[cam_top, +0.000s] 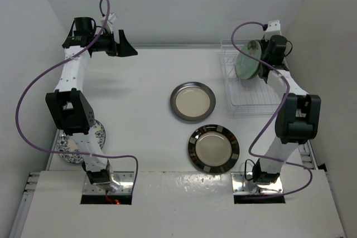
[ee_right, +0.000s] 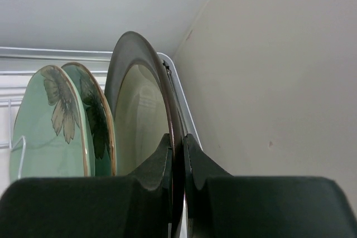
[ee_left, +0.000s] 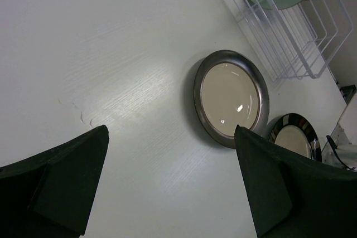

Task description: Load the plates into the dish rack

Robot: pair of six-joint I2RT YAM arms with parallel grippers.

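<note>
Leftmost, the blue-floral plate (cam_top: 81, 140) is lying flat on the worktop (cam_top: 145, 93), well behind the left tool (ee_left: 171, 132) and partly hidden under that arm's elbow. The left tool is hanging above bare worktop with its jaws spread wide and nothing between them. Ahead of it, a loose grey-rimmed plate (ee_left: 230, 100) is lying flat, with the black-banded plate (ee_left: 293, 137) just beyond. Farther right, the dish rack (cam_top: 248, 90) is carrying two mint-green plates (ee_right: 47, 132) standing on edge. Just beside them, the right tool (ee_right: 177, 143) is pinching the rim of a second grey-rimmed plate (ee_right: 139, 104), which is standing on edge at the rack. The side wall (ee_right: 279, 82) is crowding close on that tool's right.
</note>
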